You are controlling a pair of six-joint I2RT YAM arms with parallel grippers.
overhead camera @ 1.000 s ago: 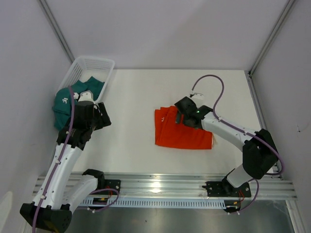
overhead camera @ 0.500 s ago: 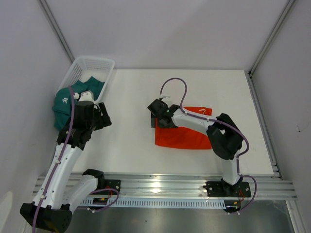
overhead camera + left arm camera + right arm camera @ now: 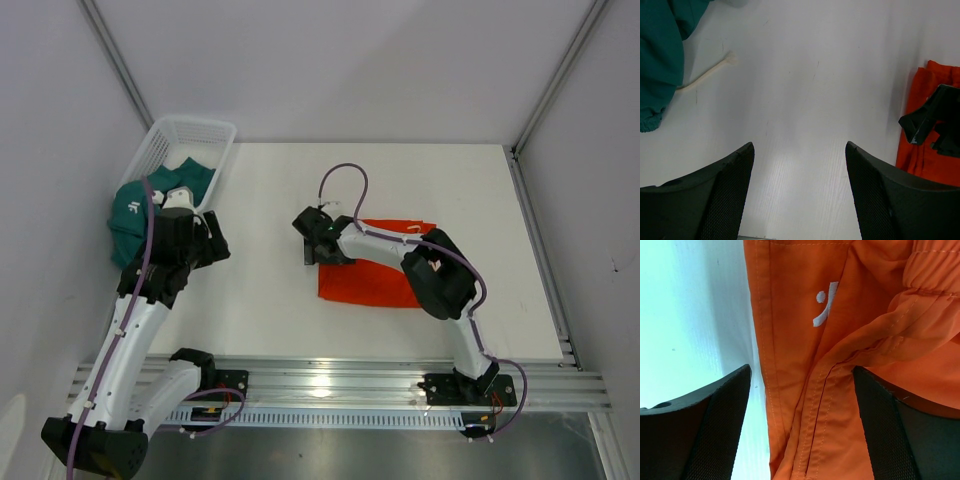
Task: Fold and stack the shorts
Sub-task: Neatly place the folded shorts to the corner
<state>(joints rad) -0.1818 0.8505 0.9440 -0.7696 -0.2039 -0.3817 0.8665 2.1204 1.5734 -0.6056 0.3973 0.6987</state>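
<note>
Our right tool stands spread astride the left edge of the orange shorts, which lie mid-tabletop. We should sink lower and catch every layer squarely before pinching and lifting. Our left tool hangs spread and empty near the teal shorts, which spill out of the basket.

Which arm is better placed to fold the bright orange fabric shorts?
Right. The right gripper, open, hangs over an edge of the bright orange shorts; the left gripper, also open, sits by the white mesh basket, far off.
</note>
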